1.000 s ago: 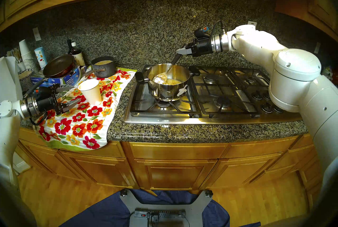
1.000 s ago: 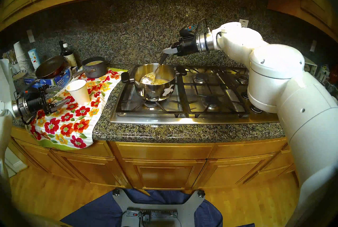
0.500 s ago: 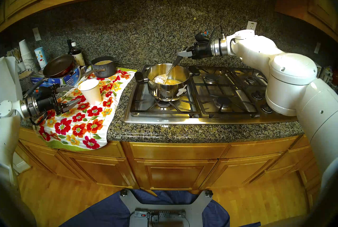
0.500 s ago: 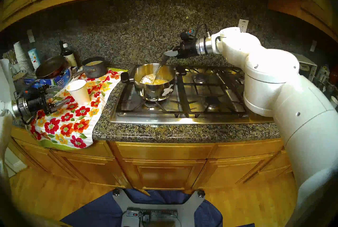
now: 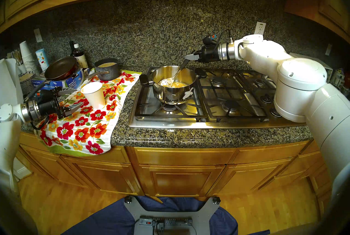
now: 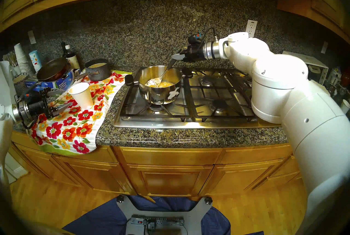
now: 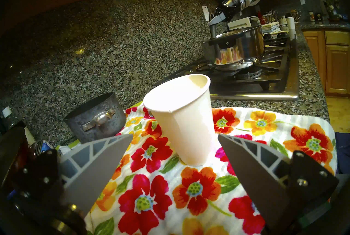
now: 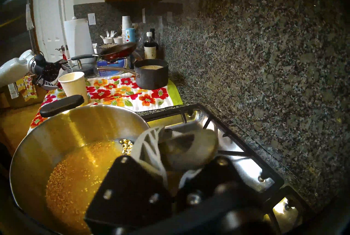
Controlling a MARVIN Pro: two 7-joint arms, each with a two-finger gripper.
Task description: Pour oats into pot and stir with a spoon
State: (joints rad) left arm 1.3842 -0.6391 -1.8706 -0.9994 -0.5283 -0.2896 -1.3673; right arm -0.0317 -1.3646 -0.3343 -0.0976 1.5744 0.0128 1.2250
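Observation:
The steel pot (image 5: 174, 94) (image 6: 161, 94) stands on the stove's front left burner, tan oats (image 5: 179, 84) (image 8: 72, 177) lying in its bottom. A spoon (image 5: 175, 75) (image 6: 163, 75) slants down into the pot, its bowl low among the oats. Above the pot's back rim my right gripper (image 5: 187, 57) (image 6: 175, 56) is shut on the spoon's black handle. My left gripper (image 5: 73, 99) (image 7: 174, 145) hovers open over the floral towel, just left of an upright white paper cup (image 5: 93, 95) (image 7: 183, 119), holding nothing.
A dark grey saucepan (image 5: 108, 71) sits at the towel's (image 5: 81, 128) back edge. A frying pan (image 5: 60, 70) rests on a blue box, with bottles and stacked cups behind. The stove grates (image 5: 236, 96) stretch right of the pot.
My right gripper has come down and shifted slightly right with the spoon, lowering its oat-covered bowl into the pot. The left arm and the cup have not moved.

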